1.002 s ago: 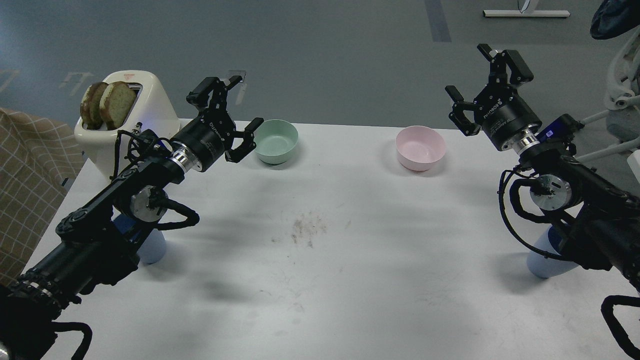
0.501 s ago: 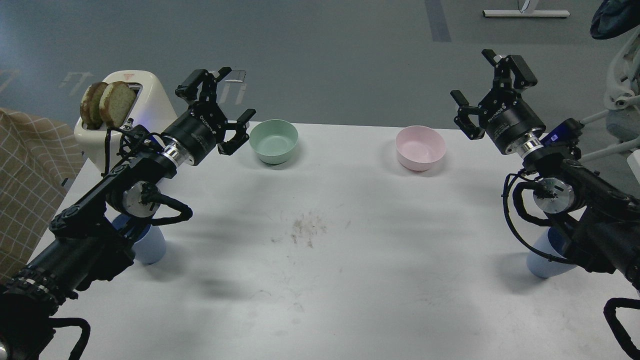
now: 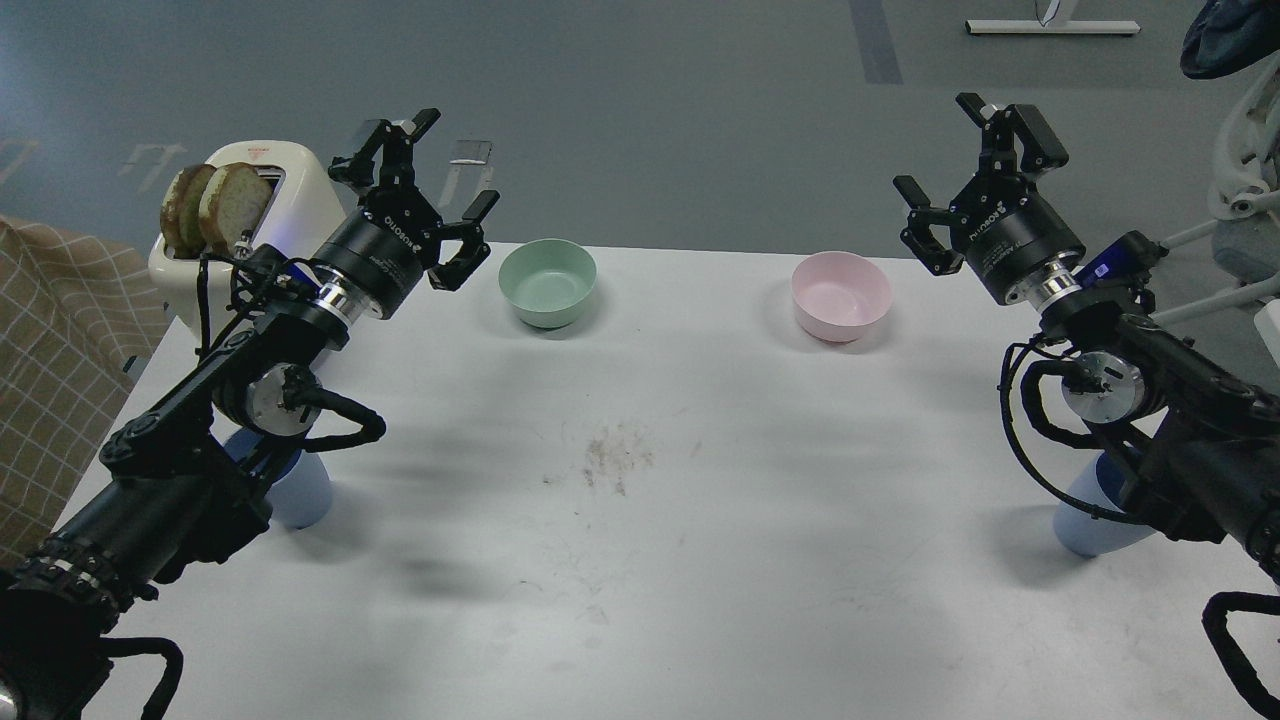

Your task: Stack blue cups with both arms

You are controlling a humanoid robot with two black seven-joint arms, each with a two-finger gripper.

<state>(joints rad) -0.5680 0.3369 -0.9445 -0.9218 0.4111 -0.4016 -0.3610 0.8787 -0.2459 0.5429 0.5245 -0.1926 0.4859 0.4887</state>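
Note:
Two pale blue cups stand on the white table [image 3: 640,560]. The left cup [image 3: 303,492] is at the left edge, mostly hidden under my left arm. The right cup [image 3: 1090,522] is at the right edge, partly hidden under my right arm. My left gripper [image 3: 420,185] is open and empty, held high above the table's far left, between the toaster and the mint-green bowl. My right gripper [image 3: 975,165] is open and empty, held high to the right of the pink bowl. Both grippers are far from the cups.
A cream toaster [image 3: 255,215] with two bread slices stands at the far left corner. A mint-green bowl [image 3: 547,282] and a pink bowl [image 3: 840,295] sit along the far edge. A checked cloth [image 3: 55,360] hangs left of the table. A dirty smudge [image 3: 615,460] marks the middle.
My left gripper has risen and drawn back to the left, away from the mint-green bowl. My right gripper has shifted only slightly. The cups have not moved.

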